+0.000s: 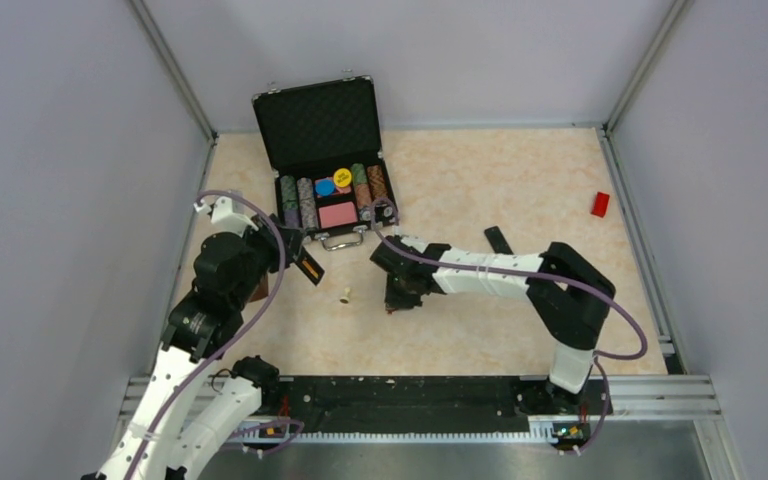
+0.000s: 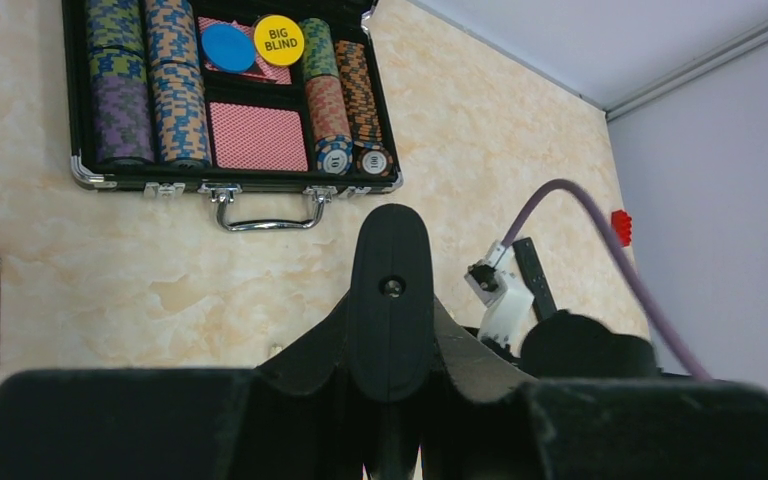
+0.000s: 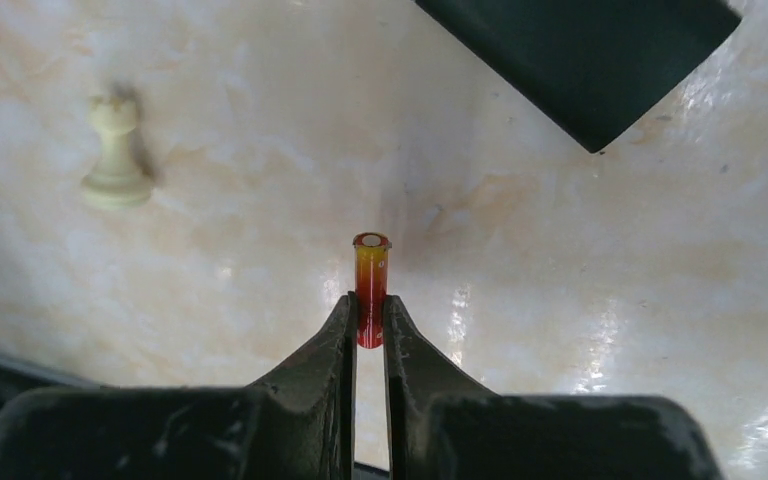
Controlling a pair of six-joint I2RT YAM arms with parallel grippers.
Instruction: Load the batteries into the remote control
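Pinching a battery (image 3: pixel 371 285) by one end, likely leaving the other free for insertion, right gripper (image 3: pixel 368 320) sits low near the remote (image 2: pixel 390 250), which left gripper (image 2: pixel 390 315) clamps raised.

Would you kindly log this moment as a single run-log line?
left gripper: shut on remote control | right gripper: shut on battery | stage: battery not yet loaded

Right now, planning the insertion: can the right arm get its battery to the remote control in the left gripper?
Probably yes: only open table and a cream rook lie between the battery and the remote control.
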